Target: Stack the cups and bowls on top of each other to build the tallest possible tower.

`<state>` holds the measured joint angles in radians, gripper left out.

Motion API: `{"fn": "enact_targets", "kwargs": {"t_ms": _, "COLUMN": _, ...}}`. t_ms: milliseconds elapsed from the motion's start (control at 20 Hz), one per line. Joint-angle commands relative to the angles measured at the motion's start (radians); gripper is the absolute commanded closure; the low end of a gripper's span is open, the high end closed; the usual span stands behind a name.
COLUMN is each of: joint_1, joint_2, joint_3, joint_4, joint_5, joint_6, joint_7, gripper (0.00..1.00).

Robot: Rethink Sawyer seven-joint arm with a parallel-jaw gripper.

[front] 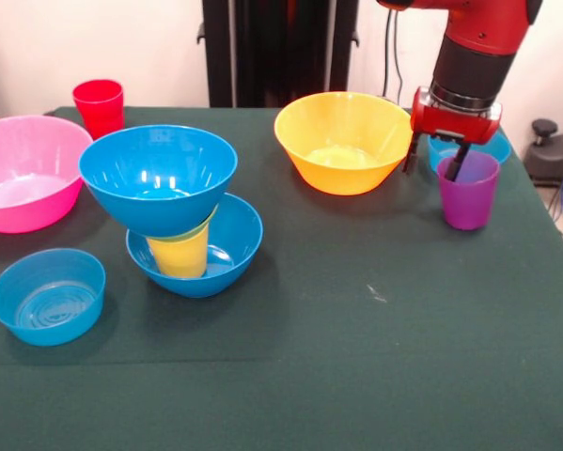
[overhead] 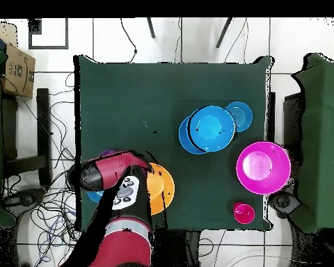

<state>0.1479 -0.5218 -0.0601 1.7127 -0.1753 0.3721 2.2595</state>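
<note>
one purple cup (front: 467,192) is the piece at hand: the pincer (front: 436,162) straddles its rim, one finger dipped inside and the other outside on the side toward the yellow-orange bowl (front: 342,141), jaws fully open about the wall, so they do not pinch it. nearest the camera, well off to the pincer's side, sits a small light-blue bowl (front: 47,295). beyond it stands the tower (front: 173,211), well apart from the pincer: blue bowl base, yellow cup, a green sliver, then a blue bowl on top. my reading is that the step is grasping the cup to crown that tower; next calls for a clean lift, a carry over the open green surface (front: 375,357), and a centred, gentle placement. the cup stands near the surface edge. farther off are another light-blue bowl (front: 492,148) just behind the cup, the pink bowl (front: 23,174), and the red cup (front: 100,106).
</note>
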Motion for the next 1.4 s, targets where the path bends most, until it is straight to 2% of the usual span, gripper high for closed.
{"fn": "enact_targets", "kwargs": {"t_ms": 50, "joint_1": 0.014, "joint_2": 0.032, "joint_3": 0.035, "joint_4": -0.008, "joint_5": 0.015, "joint_6": -0.034, "joint_7": 0.109, "gripper": 0.00}}
{"fn": "enact_targets", "kwargs": {"t_ms": 400, "joint_1": 0.061, "joint_2": 0.024, "joint_3": 0.024, "joint_4": -0.027, "joint_5": 0.032, "joint_6": -0.006, "joint_7": 0.128, "gripper": 0.00}}
{"fn": "enact_targets", "kwargs": {"t_ms": 750, "joint_1": 0.089, "joint_2": 0.087, "joint_3": 0.005, "joint_4": -0.045, "joint_5": 0.050, "joint_6": -0.071, "joint_7": 0.156, "gripper": 0.00}}
{"fn": "enact_targets", "kwargs": {"t_ms": 1400, "joint_1": 0.062, "joint_2": 0.138, "joint_3": 0.033, "joint_4": -0.048, "joint_5": 0.064, "joint_6": -0.150, "joint_7": 0.126, "gripper": 0.00}}
